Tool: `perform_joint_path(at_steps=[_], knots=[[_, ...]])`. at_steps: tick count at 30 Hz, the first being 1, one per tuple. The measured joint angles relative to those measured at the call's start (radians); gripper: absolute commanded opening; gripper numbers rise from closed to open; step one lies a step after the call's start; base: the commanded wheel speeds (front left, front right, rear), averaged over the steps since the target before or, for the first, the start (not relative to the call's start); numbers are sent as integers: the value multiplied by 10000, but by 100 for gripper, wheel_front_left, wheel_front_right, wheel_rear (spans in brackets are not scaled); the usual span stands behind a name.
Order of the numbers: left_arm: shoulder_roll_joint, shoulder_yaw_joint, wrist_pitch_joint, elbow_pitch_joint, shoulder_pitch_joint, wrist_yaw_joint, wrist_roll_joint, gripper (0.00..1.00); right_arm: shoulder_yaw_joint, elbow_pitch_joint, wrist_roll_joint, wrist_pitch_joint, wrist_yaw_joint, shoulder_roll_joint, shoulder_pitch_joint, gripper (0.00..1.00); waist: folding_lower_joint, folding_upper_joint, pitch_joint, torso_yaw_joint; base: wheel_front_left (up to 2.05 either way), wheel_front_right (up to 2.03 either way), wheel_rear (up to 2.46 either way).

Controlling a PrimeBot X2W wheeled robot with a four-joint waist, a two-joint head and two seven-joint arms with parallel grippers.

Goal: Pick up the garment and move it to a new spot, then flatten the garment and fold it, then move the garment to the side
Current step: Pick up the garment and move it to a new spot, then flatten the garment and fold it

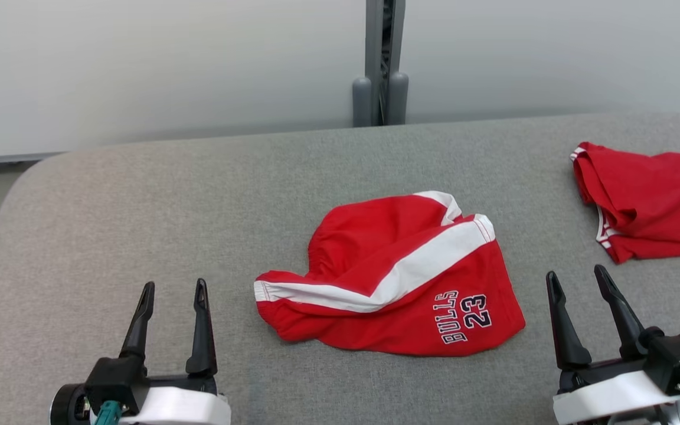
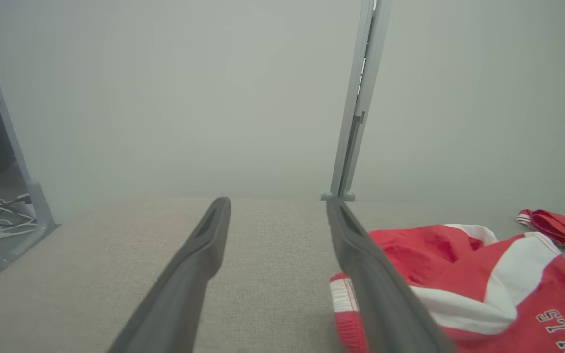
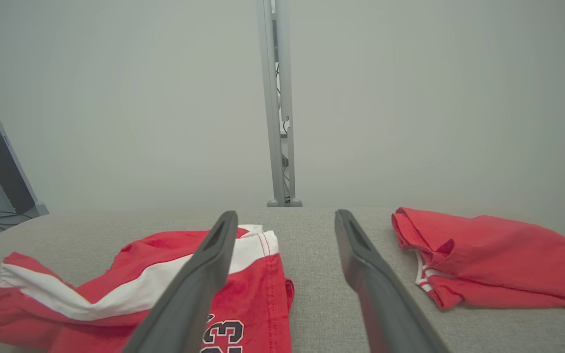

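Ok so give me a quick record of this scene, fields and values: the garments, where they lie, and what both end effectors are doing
surface: grey padded table
main garment: red shorts, white stripe, "BULLS 23" print, crumpled near the table's middle
second garment: other red garment, white trim, at the table's right side
left end effector: open, holding nothing, left of the shorts
right end effector: open, holding nothing, between the two garments
fold: not yet done

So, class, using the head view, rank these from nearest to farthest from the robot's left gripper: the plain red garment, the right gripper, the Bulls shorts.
1. The Bulls shorts: mid-table, just right of the left gripper.
2. The right gripper: lower right, beyond the shorts.
3. The plain red garment: far right, further back.
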Motion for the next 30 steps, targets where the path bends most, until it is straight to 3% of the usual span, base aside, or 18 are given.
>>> perform_joint_path(at_steps=[11, 30], knots=[[-67, -31, 0, -2, 911, -414, 886, 100, -58, -184, 211, 0, 0, -2, 600, 100, 0, 0, -809, 460, 0, 0, 0], [-136, 107, 0, 245, 1165, -107, 1120, 100, 79, 44, 362, 0, 0, -2, 848, 100, 0, 0, -809, 596, 0, 0, 0]])
